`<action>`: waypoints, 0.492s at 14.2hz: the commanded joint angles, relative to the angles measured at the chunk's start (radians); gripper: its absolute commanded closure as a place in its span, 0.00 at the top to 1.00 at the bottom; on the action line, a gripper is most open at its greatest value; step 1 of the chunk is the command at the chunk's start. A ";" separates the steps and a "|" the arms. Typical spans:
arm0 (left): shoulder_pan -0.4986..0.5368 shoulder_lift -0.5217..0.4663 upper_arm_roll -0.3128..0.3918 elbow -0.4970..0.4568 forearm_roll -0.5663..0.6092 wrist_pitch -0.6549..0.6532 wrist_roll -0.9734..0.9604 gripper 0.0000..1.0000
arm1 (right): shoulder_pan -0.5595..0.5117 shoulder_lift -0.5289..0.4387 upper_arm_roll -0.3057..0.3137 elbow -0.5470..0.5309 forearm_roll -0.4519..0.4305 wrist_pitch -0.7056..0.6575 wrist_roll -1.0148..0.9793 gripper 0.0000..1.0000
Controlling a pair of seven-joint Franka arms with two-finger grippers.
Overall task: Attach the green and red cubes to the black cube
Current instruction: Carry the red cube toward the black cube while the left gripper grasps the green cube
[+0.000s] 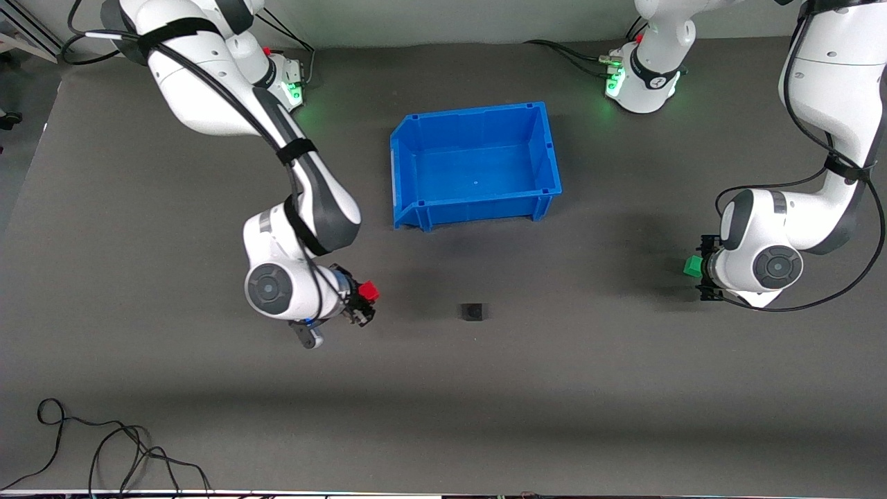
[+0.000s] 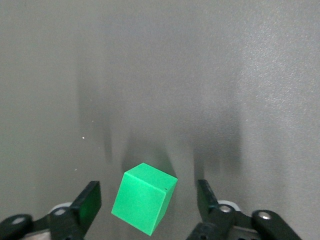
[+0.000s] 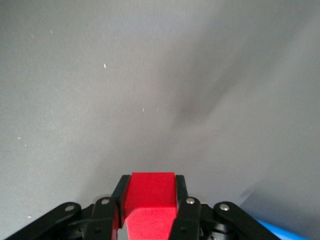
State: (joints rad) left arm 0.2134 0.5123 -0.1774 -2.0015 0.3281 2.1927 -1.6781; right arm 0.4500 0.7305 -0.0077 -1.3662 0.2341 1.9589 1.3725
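The step in hand is gathering the two coloured cubes, with nothing yet joined to the black cube (image 1: 472, 312), which sits alone on the tabletop (image 1: 554, 402), nearer to the front camera than the blue bin (image 1: 475, 163).

The right tool (image 1: 365, 299) is clamped on the red cube (image 1: 369, 291), whose sides are pressed between its fingers (image 3: 118, 200) in the right wrist view. It hangs over the tabletop beside the black cube, toward the right arm's end.

The left tool (image 2: 148, 200) stands wide around the green cube (image 2: 144, 204), with a gap on each side, so nothing is gripped. The green cube (image 1: 692, 266) sits turned at an angle between the fingers, well apart from the black cube, toward the left arm's end.

The next move likely calls for the left tool to pinch the green cube squarely despite that turn, then for both cubes to be carried to the black cube.
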 commanded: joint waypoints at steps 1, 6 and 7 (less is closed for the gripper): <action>-0.009 -0.020 0.006 -0.042 0.061 -0.005 0.024 0.82 | 0.024 0.088 0.008 0.117 0.024 0.015 0.118 0.11; 0.003 -0.038 0.003 -0.059 0.058 -0.004 0.202 0.81 | 0.023 0.205 0.067 0.194 0.028 0.194 0.340 0.11; 0.003 -0.038 0.003 -0.059 0.058 0.001 0.202 0.81 | 0.023 0.223 0.086 0.196 0.030 0.263 0.382 0.11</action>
State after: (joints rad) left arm 0.2165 0.5104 -0.1750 -2.0293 0.3748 2.1928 -1.5024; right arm 0.4716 0.8878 0.0517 -1.2322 0.2391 2.1385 1.6639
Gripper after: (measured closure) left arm 0.185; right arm 0.604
